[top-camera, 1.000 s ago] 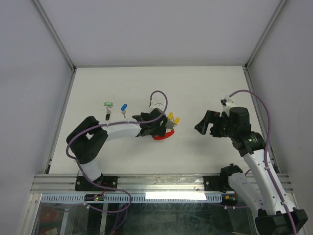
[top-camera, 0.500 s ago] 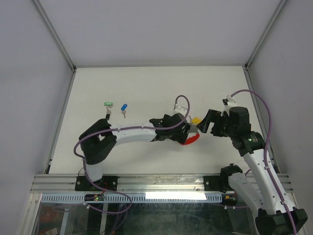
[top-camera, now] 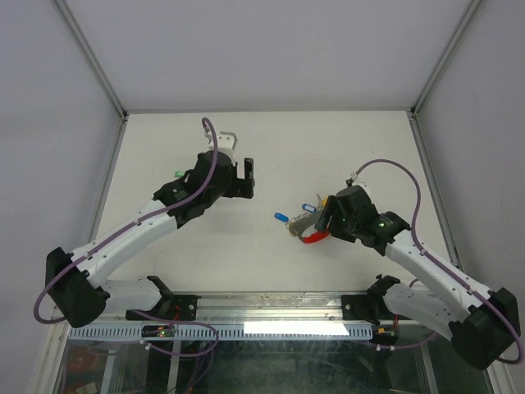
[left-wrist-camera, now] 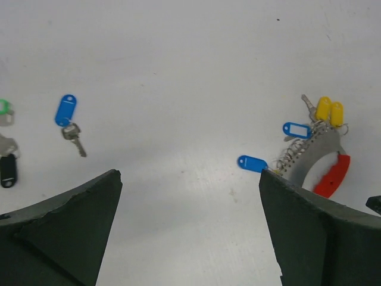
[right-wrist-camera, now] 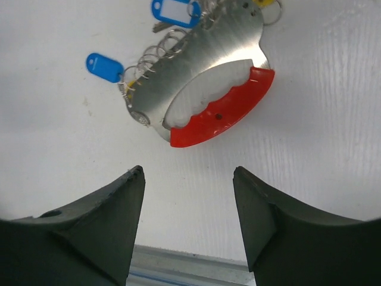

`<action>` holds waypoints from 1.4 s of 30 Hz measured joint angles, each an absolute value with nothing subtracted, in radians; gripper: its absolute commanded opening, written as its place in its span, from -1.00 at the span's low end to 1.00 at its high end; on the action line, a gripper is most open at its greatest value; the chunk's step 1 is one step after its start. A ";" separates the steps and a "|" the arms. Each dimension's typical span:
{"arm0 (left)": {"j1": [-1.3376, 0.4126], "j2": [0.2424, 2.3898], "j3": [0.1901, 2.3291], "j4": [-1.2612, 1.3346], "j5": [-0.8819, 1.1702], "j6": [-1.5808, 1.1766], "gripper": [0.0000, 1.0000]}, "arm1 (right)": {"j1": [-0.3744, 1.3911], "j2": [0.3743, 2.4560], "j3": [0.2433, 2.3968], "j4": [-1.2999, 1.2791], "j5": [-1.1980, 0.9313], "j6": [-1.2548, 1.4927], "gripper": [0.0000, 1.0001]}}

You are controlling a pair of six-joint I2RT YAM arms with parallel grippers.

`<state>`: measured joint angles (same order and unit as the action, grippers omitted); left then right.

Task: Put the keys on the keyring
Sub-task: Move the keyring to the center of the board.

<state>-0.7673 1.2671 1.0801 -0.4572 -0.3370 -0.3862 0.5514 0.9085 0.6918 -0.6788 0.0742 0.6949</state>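
The keyring (right-wrist-camera: 196, 65) lies flat on the white table: a silvery metal plate with a red curved arc (right-wrist-camera: 226, 113), wire rings, a solid blue tag (right-wrist-camera: 104, 67), a blue-framed white tag (right-wrist-camera: 174, 12) and yellow-capped keys (left-wrist-camera: 327, 110). My right gripper (right-wrist-camera: 188, 179) is open and empty, just short of the red arc; in the top view it (top-camera: 316, 222) hovers over the bunch. My left gripper (left-wrist-camera: 189, 179) is open and empty, up and away to the left (top-camera: 244, 176). A loose blue-capped key (left-wrist-camera: 66, 113), a green one (left-wrist-camera: 3, 110) and a black one (left-wrist-camera: 7, 170) lie far left.
The table's front metal rail (right-wrist-camera: 178, 271) runs just behind my right fingers. The left arm's forearm (top-camera: 139, 222) crosses the left half of the table and covers the loose keys in the top view. White walls enclose the table.
The left gripper has let go of the keyring and drawn back up and to the left. The keyring now lies on the table, and the right gripper has moved down-left over it.
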 measured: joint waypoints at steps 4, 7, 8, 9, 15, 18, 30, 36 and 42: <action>-0.758 1.175 1.061 -0.505 -0.383 -0.317 0.97 | 0.656 1.010 0.661 -0.674 0.229 0.878 0.29; -0.758 1.153 1.034 -0.516 -0.393 -0.285 0.96 | 0.692 1.102 0.656 -0.673 0.312 0.988 0.29; -0.758 1.151 1.020 -0.519 -0.393 -0.276 0.96 | 0.702 1.139 0.659 -0.673 0.334 1.022 0.31; -0.758 1.151 1.005 -0.522 -0.393 -0.272 0.95 | 0.712 1.180 0.664 -0.675 0.353 1.053 0.33; -0.758 1.151 0.942 -0.548 -0.386 -0.262 0.93 | 0.760 1.372 0.743 -0.691 0.431 1.202 0.35; -0.758 1.150 0.941 -0.548 -0.383 -0.259 0.93 | 0.773 1.407 0.771 -0.692 0.451 1.241 0.32; -0.758 1.119 0.938 -0.547 -0.384 -0.246 0.93 | 0.783 1.494 0.805 -0.699 0.466 1.239 -0.10; -0.758 1.119 0.938 -0.547 -0.384 -0.246 0.93 | 0.783 1.509 0.815 -0.695 0.461 1.155 -0.37; -0.758 1.119 0.938 -0.547 -0.384 -0.245 0.92 | 0.783 1.509 0.810 -0.571 0.386 0.881 -0.48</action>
<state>-0.7578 1.1191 0.9379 -0.5472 -0.3843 -0.2455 0.7826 1.5085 0.8097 -0.5713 0.3859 0.8810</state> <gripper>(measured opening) 0.963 0.324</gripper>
